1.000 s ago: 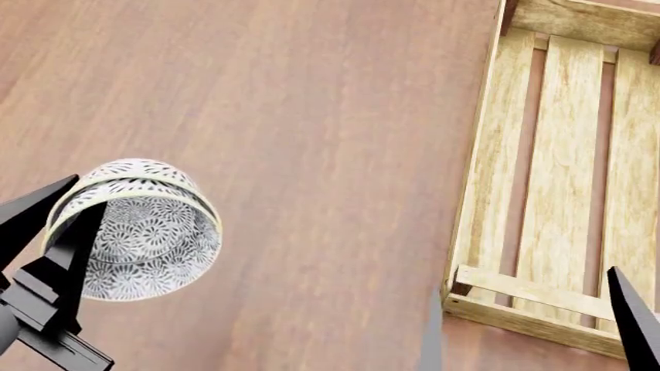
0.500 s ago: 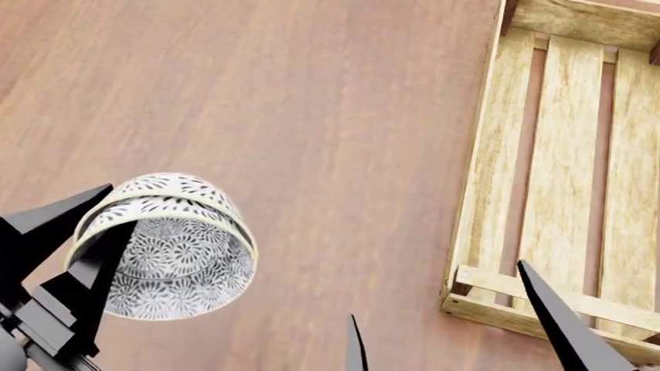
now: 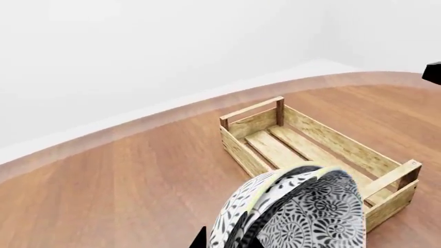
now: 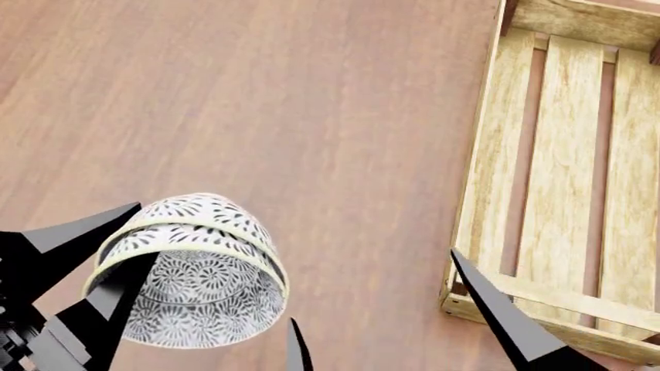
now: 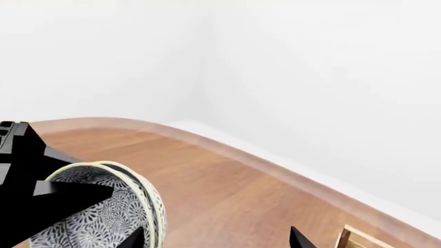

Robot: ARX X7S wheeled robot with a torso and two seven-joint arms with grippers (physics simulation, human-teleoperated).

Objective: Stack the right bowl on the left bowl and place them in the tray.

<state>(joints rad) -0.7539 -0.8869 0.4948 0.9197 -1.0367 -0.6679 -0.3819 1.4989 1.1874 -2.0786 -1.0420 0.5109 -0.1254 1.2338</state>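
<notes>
Stacking looks done: two nested bowls tilted, clenched at rim in left gripper, above table, well apart from tray. Right gripper spread, empty. Left: placing stack in tray

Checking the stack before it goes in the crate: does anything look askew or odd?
The stacked bowls are tipped steeply on their side in the left claw, opening facing the camera, not level. The tray is empty and looks intact.

Head view downward; wrist views level.
</notes>
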